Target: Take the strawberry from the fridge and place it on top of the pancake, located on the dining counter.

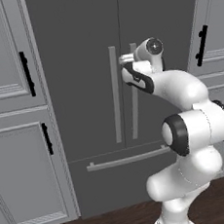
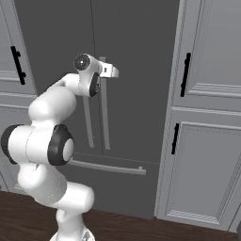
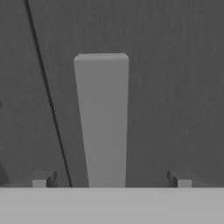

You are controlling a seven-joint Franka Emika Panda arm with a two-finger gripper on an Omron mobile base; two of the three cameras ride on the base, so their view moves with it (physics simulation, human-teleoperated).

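1. Fridge (image 1: 87, 87) fills the wall between light grey cabinets (image 1: 12, 119), both doors closed, so its contents are hidden.
2. Its two long bar handles (image 1: 116, 94) stand upright beside the centre seam; a third bar lies level across the bottom drawer (image 1: 121, 181).
3. Gripper (image 3: 111, 181) has its jaws spread wide, holding nothing, one fingertip (image 3: 40, 183) on either side of the right door's handle (image 3: 103, 122) near its top end.
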